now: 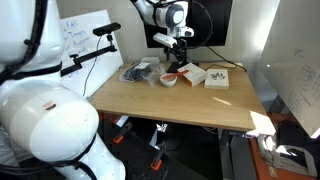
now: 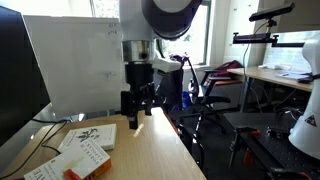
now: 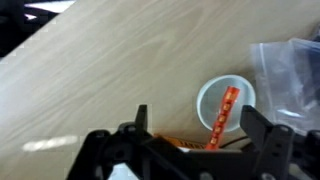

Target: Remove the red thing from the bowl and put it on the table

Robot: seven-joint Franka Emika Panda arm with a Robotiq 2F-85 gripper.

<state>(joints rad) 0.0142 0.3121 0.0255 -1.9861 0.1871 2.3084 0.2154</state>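
The bare wood counter fills the left of the wrist view. The claw hangs over it with its two fingers wide apart, holding nothing. Under the claw peeks what may be an orange box; the view is blurry there. The white bowl sits right of the middle. The red thing lies in the bowl. It is a long stick, tilted, one end up and right, the other down and left. A clear bag is just beside the bowl on the right. No writing can be read.
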